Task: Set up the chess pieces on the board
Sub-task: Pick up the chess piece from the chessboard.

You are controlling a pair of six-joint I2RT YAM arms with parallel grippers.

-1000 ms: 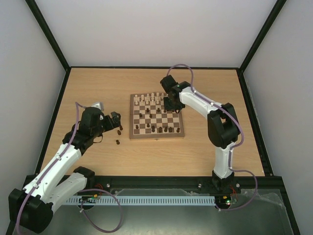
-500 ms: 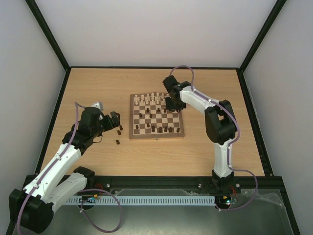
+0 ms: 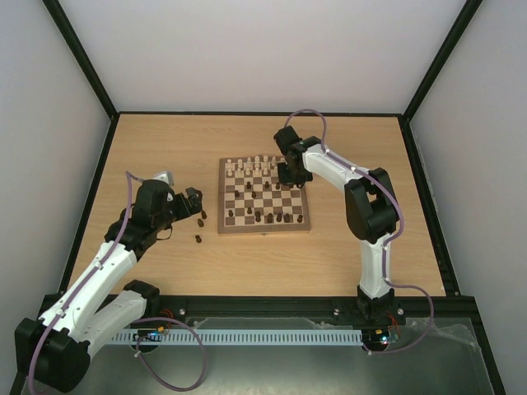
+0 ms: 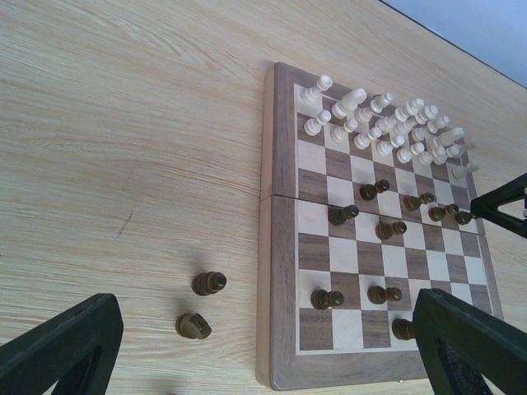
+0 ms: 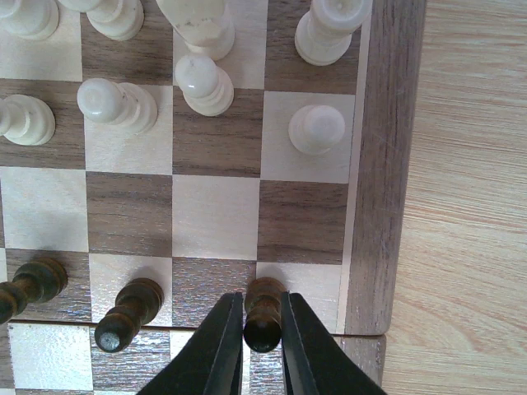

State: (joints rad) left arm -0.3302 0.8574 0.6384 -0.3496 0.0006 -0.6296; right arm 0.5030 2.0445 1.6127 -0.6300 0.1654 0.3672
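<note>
Soft, even overhead light, bright with no glare. Pale pieces (image 5: pixel 317 129) beyond the right claw (image 5: pixel 262 317) throw short, faint shadows on the board (image 5: pixel 383 164). The dark piece (image 5: pixel 265 290) pinched in that claw is sharp, while the claw's fingers (image 5: pixel 218 346) are near-black silhouettes. From above, the tabletop (image 3: pixel 165 148) is evenly lit.

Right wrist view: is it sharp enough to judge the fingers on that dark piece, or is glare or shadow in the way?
Right wrist view: sharp and evenly lit, no glare, only soft shadows; the dark piece shows clearly between the fingers of the right gripper. Left wrist view: the board is crisp, no glare. Top external view: the chess pieces are too small to judge.
</note>
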